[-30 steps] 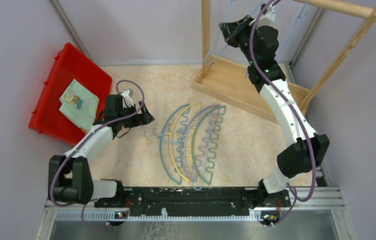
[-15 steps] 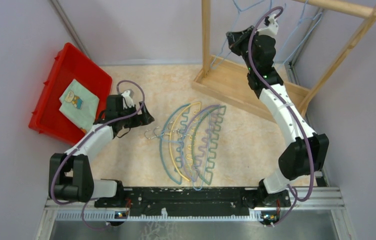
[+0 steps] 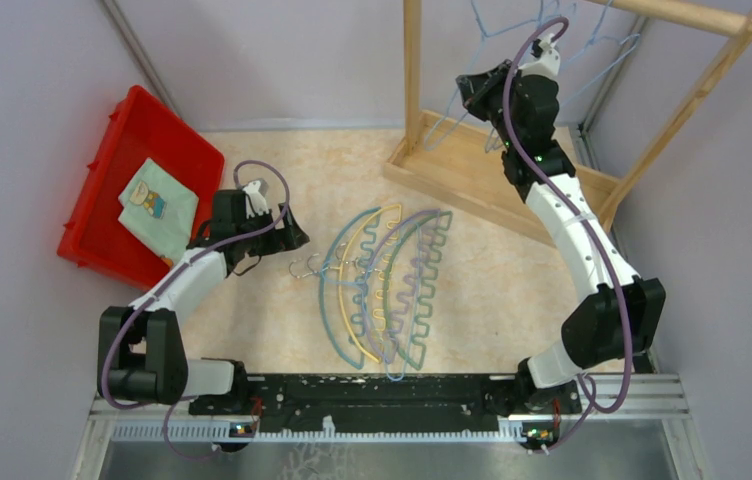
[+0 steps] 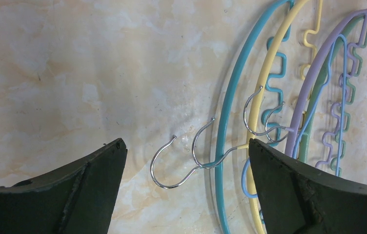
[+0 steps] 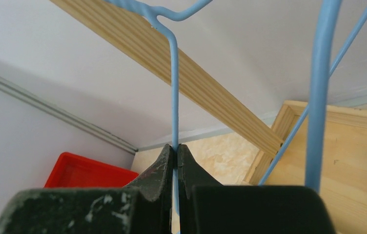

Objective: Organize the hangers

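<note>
Your right end effector [image 5: 176,152] is reaching high at the far right of the table [image 3: 272,330]. Its two fingers are pressing together on the straight stem of a thin light-blue wire hanger [image 5: 173,92], just below the twist at the hanger's neck. That hanger is hanging up near the top bar of the wooden rack [image 3: 411,80]. You cannot tell from these views whether its hook is resting on the bar. A second wire hanger [image 5: 319,97], also light blue, is hanging just beside it, nearer the wrist camera, and nothing is gripping it.

Your left end effector [image 4: 185,146] is hovering low over the table, fingers spread wide apart and holding nothing. The metal hooks [image 4: 172,168] of the plastic hangers are lying on the table between those fingers. The arched hangers are lying in an overlapping pile in the middle of the table: a teal-blue hanger [image 4: 230,97] nearest the hooks, then a yellow hanger [image 4: 258,97], a purple hanger [image 4: 313,78] and a green hanger [image 3: 420,345]. A loose blue wire hanger [image 4: 343,87] is crossing over them.

At the far left, a red bin [image 3: 102,170] is holding a folded cloth [image 3: 157,205]
</note>
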Motion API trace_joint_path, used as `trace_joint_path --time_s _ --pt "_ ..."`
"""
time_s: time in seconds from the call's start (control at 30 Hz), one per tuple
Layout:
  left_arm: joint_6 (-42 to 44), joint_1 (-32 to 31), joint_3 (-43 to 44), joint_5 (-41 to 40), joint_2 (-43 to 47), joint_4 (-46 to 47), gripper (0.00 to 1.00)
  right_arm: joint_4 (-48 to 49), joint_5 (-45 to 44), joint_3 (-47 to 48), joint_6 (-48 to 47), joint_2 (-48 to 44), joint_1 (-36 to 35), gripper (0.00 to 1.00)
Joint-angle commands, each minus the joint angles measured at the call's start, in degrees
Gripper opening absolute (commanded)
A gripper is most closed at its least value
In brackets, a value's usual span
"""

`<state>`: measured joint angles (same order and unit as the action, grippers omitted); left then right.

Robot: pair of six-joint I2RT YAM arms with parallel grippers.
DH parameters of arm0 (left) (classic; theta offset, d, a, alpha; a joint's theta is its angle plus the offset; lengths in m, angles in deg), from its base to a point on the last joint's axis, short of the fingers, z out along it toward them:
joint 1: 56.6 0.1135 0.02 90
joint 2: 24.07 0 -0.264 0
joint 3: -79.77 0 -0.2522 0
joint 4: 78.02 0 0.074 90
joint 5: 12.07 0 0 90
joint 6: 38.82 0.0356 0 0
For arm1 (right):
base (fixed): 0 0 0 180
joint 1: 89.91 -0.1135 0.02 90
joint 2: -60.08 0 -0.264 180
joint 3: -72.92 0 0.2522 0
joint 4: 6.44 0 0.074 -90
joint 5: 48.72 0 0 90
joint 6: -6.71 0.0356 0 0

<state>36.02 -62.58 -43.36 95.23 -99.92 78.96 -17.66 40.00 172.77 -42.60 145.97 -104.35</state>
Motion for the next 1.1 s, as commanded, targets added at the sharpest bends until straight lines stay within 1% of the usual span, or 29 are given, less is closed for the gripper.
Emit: trace_joint_path --time_s 0.0,0.1,0.27,0.5,0.63,0.7,0.83,1.07 --pt "0.1 0.4 -0.8 1.2 0.1 1.1 1.0 4.5 4.9 4.6 -1.4 -2.2 0.7 0.0" --pt "0.1 0.4 -0.9 1.2 0.2 1.2 1.0 5.7 7.4 4.4 -2.1 -2.6 0.6 0.0" --pt "0.1 0.4 -1.0 1.4 -0.2 1.4 1.0 6.5 8.8 6.5 -2.9 -2.0 0.7 0.0" --pt "0.2 0.4 -1.1 1.2 0.0 1.2 1.0 6.9 8.6 9.5 -3.5 -0.4 0.6 0.0" --pt "0.4 0.4 -0.9 1.1 0.0 1.2 1.0 6.8 4.6 11.3 -3.2 1.1 0.7 0.0" --pt "0.4 0.4 -0.5 1.1 0.0 0.8 1.0 5.2 1.4 12.7 -2.8 2.3 1.0 0.0" --pt "0.6 0.4 -0.4 0.9 0.3 0.4 1.0 2.1 -1.9 14.9 -0.5 4.9 2.4 0.0" --pt "1.3 0.5 -0.7 0.2 0.9 -0.2 1.0 1.1 -5.0 9.8 2.8 4.1 4.1 0.0"
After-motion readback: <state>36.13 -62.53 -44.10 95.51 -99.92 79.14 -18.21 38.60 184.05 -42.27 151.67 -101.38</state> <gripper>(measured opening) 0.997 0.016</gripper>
